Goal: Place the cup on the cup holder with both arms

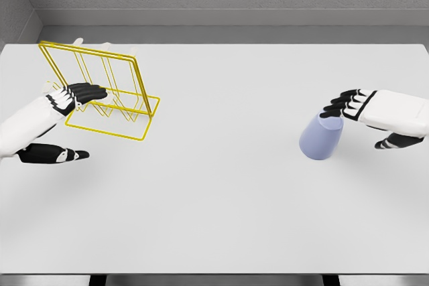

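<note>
A big white table fills most of the picture, with a grey wall behind its far edge.

The cup is pale blue. It stands upside down on the table, near the right edge and about halfway between the far edge and the near edge. Its wide part is at the bottom and its flat, narrow part is on top.

The right hand comes in from the right edge. Its black fingers point to the left and reach just to the top of the cup. The fingertips are right at the cup's upper rim, and it is hard to tell if they touch it or only come very close. The thumb sticks out lower down, to the right of the cup and apart from it. The fingers are stretched out and loose. They are not wrapped around the cup.

The cup holder is a thin yellow wire rack. It sits near the far left corner of the table, well apart from the cup.

The left hand comes in from the left edge. Its fingers are held out straight and reach in front of the rack's wires. The thumb points right, lower down, away from the rack. This hand is loose too and holds nothing.
</note>
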Action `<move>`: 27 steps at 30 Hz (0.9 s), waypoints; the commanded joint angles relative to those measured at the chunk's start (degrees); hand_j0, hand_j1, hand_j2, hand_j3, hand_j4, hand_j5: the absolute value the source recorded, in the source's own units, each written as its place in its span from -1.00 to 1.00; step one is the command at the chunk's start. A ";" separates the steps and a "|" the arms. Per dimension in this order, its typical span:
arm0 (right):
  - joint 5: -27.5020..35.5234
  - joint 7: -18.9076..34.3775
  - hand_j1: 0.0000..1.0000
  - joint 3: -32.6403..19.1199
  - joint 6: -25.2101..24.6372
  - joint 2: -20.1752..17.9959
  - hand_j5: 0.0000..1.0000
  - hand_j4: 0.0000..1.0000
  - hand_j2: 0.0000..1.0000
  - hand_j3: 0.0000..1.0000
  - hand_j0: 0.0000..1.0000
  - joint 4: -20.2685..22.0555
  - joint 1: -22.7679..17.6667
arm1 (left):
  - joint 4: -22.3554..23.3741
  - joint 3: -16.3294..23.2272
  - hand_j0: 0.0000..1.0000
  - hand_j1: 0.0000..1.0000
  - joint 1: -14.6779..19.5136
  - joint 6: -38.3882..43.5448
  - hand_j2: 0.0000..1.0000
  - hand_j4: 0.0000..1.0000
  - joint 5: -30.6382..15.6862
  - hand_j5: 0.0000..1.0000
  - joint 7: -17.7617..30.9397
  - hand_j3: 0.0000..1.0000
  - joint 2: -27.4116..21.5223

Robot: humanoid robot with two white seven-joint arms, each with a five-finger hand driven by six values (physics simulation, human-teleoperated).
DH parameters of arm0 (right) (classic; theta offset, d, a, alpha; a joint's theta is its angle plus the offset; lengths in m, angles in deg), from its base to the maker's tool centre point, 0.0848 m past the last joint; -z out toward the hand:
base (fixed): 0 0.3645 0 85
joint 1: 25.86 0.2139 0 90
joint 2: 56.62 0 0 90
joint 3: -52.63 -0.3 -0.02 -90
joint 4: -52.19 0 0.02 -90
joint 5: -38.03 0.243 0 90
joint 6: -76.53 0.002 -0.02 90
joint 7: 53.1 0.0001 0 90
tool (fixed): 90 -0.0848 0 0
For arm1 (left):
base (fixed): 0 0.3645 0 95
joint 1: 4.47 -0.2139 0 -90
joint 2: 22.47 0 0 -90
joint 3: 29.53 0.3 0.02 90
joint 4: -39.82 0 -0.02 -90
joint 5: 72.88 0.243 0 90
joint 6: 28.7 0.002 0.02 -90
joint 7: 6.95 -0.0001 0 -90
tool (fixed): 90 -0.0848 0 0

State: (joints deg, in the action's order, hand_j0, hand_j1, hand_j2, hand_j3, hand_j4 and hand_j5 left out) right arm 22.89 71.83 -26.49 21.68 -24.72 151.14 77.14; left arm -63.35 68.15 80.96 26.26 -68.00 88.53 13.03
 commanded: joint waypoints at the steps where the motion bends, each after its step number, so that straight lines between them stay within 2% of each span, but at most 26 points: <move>1: 0.20 0.08 1.00 -0.16 -0.16 0.00 1.00 1.00 1.00 1.00 1.00 -0.16 -0.09 | -0.02 -0.04 1.00 1.00 0.00 0.03 1.00 1.00 -0.39 1.00 -0.03 1.00 -0.08; 7: 0.56 0.08 1.00 -1.48 -0.16 0.00 1.00 1.00 1.00 1.00 1.00 -0.25 0.96 | -0.02 0.05 1.00 1.00 -0.09 0.03 1.00 1.00 -0.39 1.00 -0.03 1.00 -0.08; 8: 0.47 0.08 1.00 -0.95 -0.16 0.00 1.00 1.00 1.00 1.00 1.00 -0.25 3.34 | -0.02 0.14 1.00 1.00 -0.26 0.03 1.00 1.00 -0.39 1.00 -0.12 1.00 0.00; 10: 0.47 0.08 1.00 -0.69 -0.16 -0.26 1.00 1.00 1.00 1.00 1.00 0.10 5.45 | -0.02 1.54 1.00 1.00 -0.35 0.03 1.00 1.00 -0.83 1.00 -0.38 1.00 0.09; 12: 0.56 0.08 1.00 5.37 -0.16 -2.28 1.00 1.00 1.00 1.00 1.00 -0.16 10.54 | -0.02 3.48 1.00 1.00 -0.44 0.03 1.00 1.00 -4.52 1.00 -0.38 1.00 0.09; 13: 0.56 0.08 1.00 9.06 -0.16 -2.37 1.00 1.00 1.00 1.00 1.00 -0.95 13.35 | -0.02 4.01 1.00 1.00 -0.44 0.03 1.00 1.00 -4.61 1.00 -0.38 1.00 0.09; 14: 0.47 0.08 1.00 15.03 -0.16 -2.46 1.00 1.00 1.00 1.00 1.00 -2.53 18.18 | -0.02 5.23 1.00 1.00 -0.35 0.03 1.00 1.00 -4.70 1.00 -0.38 1.00 0.00; 16: 0.29 0.08 1.00 19.61 -0.16 -2.81 1.00 1.00 1.00 1.00 1.00 -3.24 21.79 | -0.02 7.35 1.00 1.00 0.09 0.03 1.00 1.00 -5.75 1.00 -0.38 1.00 0.09; 20: -1.81 0.08 1.00 24.62 -0.16 -4.30 1.00 1.00 1.00 1.00 1.00 -3.06 24.08 | -0.02 10.42 1.00 1.00 0.79 0.03 1.00 1.00 -7.07 1.00 -0.47 1.00 0.09; 22: -2.26 0.08 1.00 26.56 -0.16 -3.95 1.00 1.00 1.00 1.00 1.00 -3.06 25.49 | -0.02 13.85 1.00 1.00 1.67 0.03 1.00 1.00 -8.39 1.00 -0.47 1.00 0.09; 27: -3.92 0.08 1.00 28.93 -0.16 -2.55 1.00 1.00 1.00 1.00 1.00 -3.15 25.93 | -0.02 20.70 1.00 1.00 3.78 0.03 1.00 1.00 -9.45 1.00 -0.47 1.00 0.88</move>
State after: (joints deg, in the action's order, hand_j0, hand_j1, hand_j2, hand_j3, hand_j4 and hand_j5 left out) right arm 19.53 71.93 1.02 21.68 -27.75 148.00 103.07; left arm -63.34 85.78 85.18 26.27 -76.66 88.09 13.52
